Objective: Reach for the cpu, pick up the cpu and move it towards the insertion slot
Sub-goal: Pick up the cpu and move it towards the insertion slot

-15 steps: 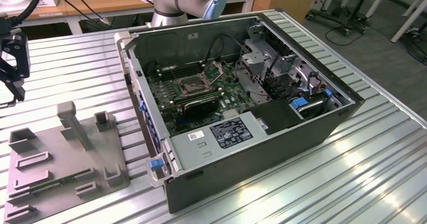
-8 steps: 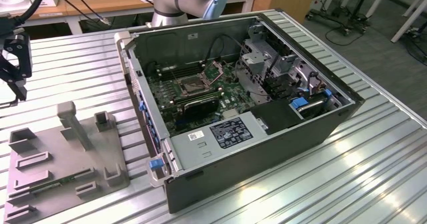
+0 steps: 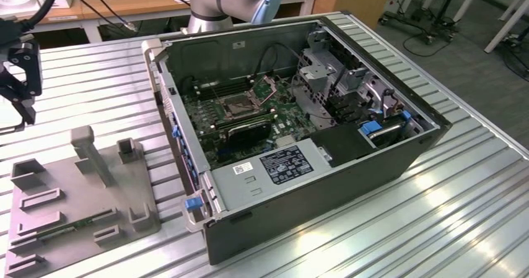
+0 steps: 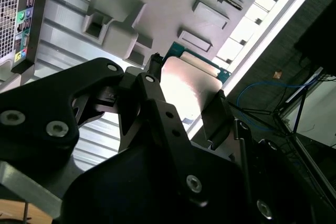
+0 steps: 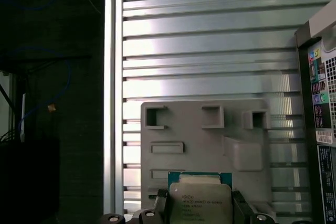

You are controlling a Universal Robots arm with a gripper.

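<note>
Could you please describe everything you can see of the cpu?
The cpu is a flat square chip with a pale silvery metal face bearing print and a thin green rim. In both wrist views the gripper grips it by two opposite edges between black jaws. It hangs over the grey plastic tray, seemingly lifted clear of it.

The insertion slot (image 3: 240, 106) lies open from above; the computer case's side wall (image 3: 170, 104) stands between it and the gripper (image 3: 18, 120), and black cables (image 3: 262, 58) arch just beside.
</note>
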